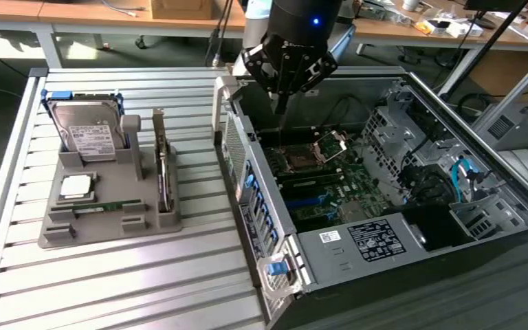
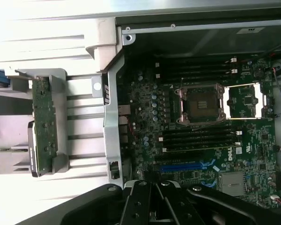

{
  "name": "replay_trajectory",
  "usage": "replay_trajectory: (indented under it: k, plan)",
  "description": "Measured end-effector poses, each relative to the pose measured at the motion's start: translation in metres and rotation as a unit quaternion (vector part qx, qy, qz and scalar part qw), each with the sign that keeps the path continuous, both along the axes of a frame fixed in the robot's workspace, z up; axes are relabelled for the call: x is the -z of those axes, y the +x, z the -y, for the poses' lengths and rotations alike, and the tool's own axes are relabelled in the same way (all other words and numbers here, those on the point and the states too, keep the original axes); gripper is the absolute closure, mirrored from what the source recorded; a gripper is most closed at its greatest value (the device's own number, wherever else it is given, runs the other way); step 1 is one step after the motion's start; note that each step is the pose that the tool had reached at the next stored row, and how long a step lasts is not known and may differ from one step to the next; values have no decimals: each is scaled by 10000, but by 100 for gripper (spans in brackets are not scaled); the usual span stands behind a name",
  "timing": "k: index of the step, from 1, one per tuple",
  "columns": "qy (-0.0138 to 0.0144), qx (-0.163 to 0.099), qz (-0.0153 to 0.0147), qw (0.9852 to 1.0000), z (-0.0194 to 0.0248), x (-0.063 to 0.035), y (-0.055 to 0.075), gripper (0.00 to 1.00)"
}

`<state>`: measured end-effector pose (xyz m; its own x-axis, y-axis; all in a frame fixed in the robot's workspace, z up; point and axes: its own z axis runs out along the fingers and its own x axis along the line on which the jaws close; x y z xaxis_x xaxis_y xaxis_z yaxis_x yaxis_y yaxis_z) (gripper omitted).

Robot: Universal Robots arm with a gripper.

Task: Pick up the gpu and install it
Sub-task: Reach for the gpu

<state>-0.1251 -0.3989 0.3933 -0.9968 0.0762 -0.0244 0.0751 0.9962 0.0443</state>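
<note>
Gripper: the gripper [image 1: 280, 104] hangs over the open computer case [image 1: 269, 227] with its jaws closed together and nothing between them; in the wrist view its fingers [image 2: 139, 206] meet above the motherboard [image 2: 201, 140].
Gpu: the gpu [image 1: 162, 172] stands on its long edge in a slot of the grey holder [image 1: 108, 234], well apart from the gripper, toward the exterior view's left.
Neighbours in the holder: the hard drive [image 1: 85, 134] stands upright at the far end, and the RAM stick [image 1: 108, 205] stands on its long edge just beside the card's foot.
Surroundings: holder and case sit side by side on the slatted table [image 1: 108, 295].
Target area: the case lies open with the board's CPU socket [image 1: 301, 159] bare and a blue expansion slot [image 2: 178, 166] free near the rear wall.
Stage: my reading is that the pick is not yet made.
Doing the pick well: the jaws would need to part wide enough for the card's thin top edge. They should grip near its middle, clear of the hard drive's post, and lift straight up so the card does not bind in its slot.
</note>
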Motion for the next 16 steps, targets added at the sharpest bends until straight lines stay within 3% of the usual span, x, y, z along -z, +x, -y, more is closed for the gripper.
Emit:
replay_trajectory:
  k: [16]
  plan:
    - [-2, 0, 0, 10000, 0, 0, -34, 89]
